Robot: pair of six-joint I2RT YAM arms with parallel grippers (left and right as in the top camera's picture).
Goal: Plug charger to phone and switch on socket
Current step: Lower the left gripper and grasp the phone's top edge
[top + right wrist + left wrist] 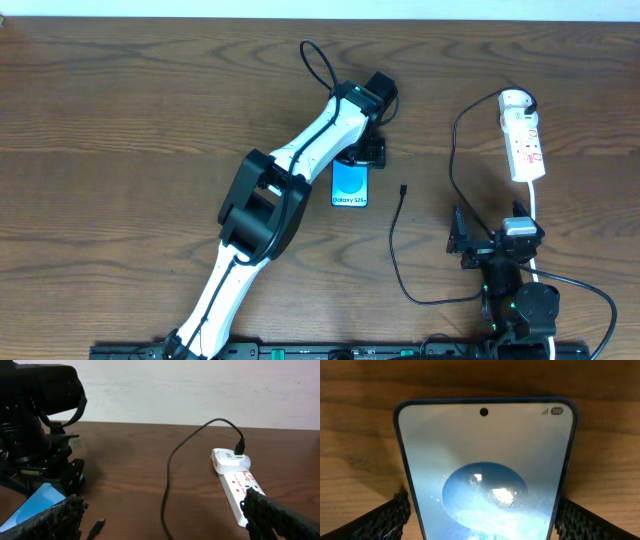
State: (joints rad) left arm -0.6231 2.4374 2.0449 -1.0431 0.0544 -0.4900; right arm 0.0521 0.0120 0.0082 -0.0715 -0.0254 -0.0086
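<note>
Left pincer (481,512) is on the phone (349,187), its ribbed fingers (385,517) pressed against both long edges: it looks like a firm grip. The phone lies flat on the desk (120,120), screen up and lit blue. The left arm reaches out over the desk to it.

Just right of the phone lies the charger (391,240), its small plug tip (402,188) loose on the wood, near the phone's lower corner but not touching. From there the thin black cable trails back toward the desk's near edge.

Further right of the phone, well apart, sits the socket (524,145), a white strip with red marks and a black plug (527,100) in its far end.

Right pincer (160,525) hangs between phone and socket, nearer the socket, jaws spread wide with nothing between them.
</note>
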